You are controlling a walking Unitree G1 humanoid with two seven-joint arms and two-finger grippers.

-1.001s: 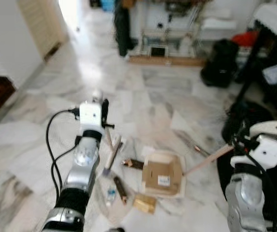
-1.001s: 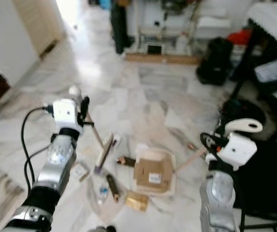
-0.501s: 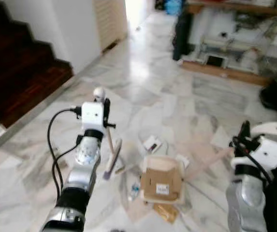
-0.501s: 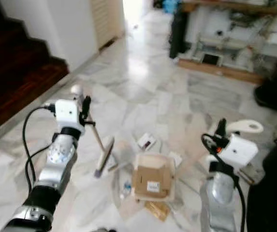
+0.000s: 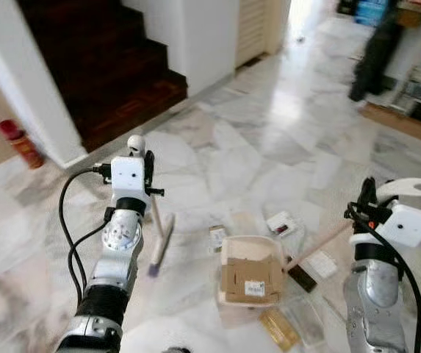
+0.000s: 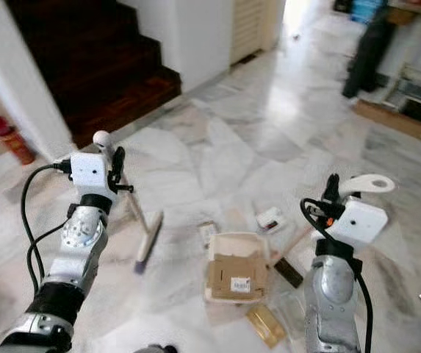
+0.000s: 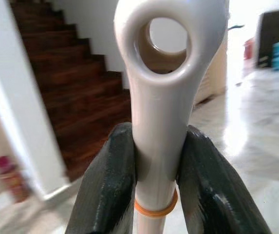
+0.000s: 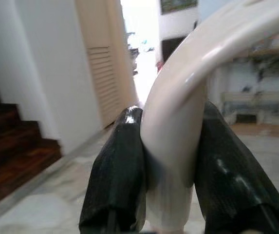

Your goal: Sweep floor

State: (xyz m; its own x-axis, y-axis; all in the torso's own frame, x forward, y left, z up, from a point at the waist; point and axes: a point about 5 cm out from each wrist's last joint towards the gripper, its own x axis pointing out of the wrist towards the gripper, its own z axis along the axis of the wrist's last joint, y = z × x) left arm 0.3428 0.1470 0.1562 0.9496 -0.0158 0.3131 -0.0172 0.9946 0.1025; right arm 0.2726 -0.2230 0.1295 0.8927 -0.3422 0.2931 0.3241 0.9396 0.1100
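two pincers each pinched a cream handle: the left pincer (image 7: 154, 195) gripped the broom (image 5: 156, 234) below its ringed end, the right pincer (image 8: 171, 190) a curved dustpan handle (image 8: 188, 97). the head views added the broom's brush on the marble floor (image 5: 269, 147), beside a cardboard box (image 5: 250, 273) and scattered litter, stairs (image 5: 114, 66) behind.

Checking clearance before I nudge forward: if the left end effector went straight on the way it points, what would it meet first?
Probably the dark stairs: the left end effector, shut on the broom handle, points toward them, with the white wall close beside. Depth is unclear.
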